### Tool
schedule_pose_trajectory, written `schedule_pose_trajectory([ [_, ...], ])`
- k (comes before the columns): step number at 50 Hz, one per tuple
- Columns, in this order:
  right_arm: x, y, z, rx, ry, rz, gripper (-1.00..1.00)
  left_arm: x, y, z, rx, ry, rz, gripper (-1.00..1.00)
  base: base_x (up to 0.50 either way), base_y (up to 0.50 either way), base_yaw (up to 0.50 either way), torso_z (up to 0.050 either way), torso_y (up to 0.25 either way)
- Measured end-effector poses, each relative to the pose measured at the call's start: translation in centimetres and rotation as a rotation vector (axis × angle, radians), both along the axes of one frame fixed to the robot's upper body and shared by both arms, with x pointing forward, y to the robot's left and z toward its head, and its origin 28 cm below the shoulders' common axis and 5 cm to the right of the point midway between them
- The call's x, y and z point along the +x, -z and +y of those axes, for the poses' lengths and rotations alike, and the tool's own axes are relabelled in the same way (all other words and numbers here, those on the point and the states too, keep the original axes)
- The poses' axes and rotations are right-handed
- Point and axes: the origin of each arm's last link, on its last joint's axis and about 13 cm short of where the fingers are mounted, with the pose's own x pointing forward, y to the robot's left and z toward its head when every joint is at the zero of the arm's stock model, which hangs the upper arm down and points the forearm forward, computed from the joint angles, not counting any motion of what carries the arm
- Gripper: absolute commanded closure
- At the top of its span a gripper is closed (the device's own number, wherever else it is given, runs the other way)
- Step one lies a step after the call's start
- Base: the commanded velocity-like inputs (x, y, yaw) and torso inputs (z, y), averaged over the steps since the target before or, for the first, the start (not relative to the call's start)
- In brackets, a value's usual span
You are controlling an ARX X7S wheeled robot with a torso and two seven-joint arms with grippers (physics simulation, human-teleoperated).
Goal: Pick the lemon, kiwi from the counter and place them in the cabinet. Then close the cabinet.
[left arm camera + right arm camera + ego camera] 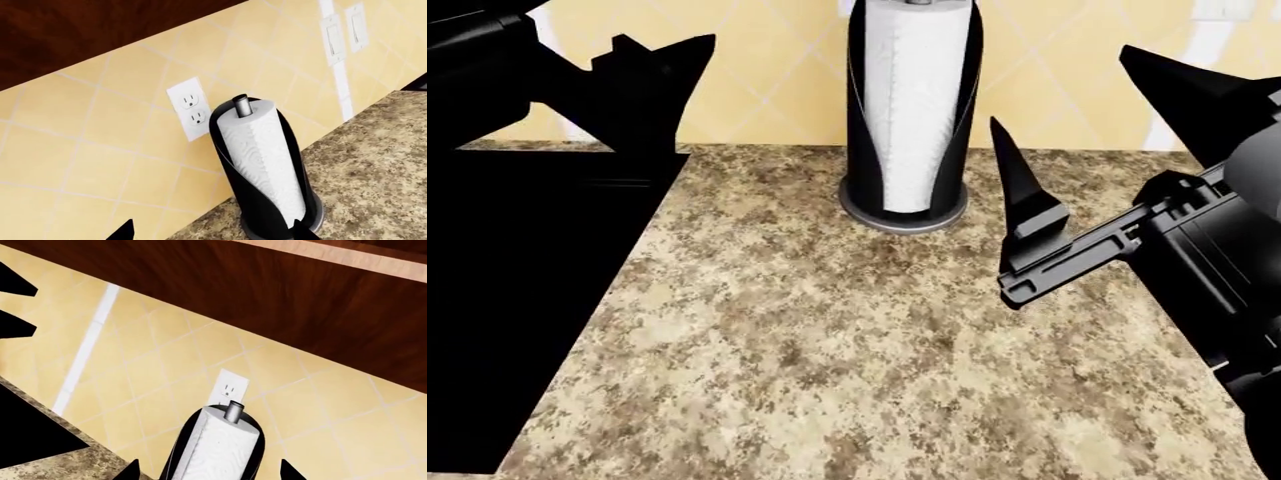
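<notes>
The lemon and the kiwi are out of view in all three views. The speckled granite counter [827, 350] fills the head view and bears only a paper towel holder. Dark wood of the cabinet [267, 295] shows above the tiled wall in the right wrist view; its door is not visible. My left gripper [212, 232] is open and empty, facing the wall beside the paper towel roll. My right gripper [1094, 115] is open and empty, raised above the counter to the right of the roll, and it also shows in the right wrist view [211, 472].
A white paper towel roll in a black holder [908, 110] stands at the back of the counter against the yellow tiled wall. A wall outlet [190, 107] sits behind it and light switches [343, 32] farther along. A flat black area [507, 300] lies left of the counter.
</notes>
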Motion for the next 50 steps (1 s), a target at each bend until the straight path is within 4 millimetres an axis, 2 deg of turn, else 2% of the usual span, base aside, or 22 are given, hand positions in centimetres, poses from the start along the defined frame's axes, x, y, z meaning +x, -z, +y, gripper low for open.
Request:
schedule_pose_trajectory([
  [26, -0.2, -0.1, -0.2, 0.012, 0.011, 0.0, -1.0, -0.6, 0.5, 0.1, -0.047, -0.015, -0.007, -1.0, 0.0, 0.01, 0.0, 0.0, 0.0],
  [39, -0.5, -0.3, -0.6, 0.023, 0.021, -0.007, -1.0, -2.0, 0.8, 0.8, -0.245, -0.113, -0.014, -1.0, 0.0, 0.0, 0.0, 0.0, 0.0],
  [50, -0.8, -0.5, -0.8, 0.031, 0.031, -0.016, -1.0, -2.7, 1.2, 1.5, -0.418, -0.196, 0.046, -1.0, 0.0, 0.0, 0.0, 0.0, 0.0],
])
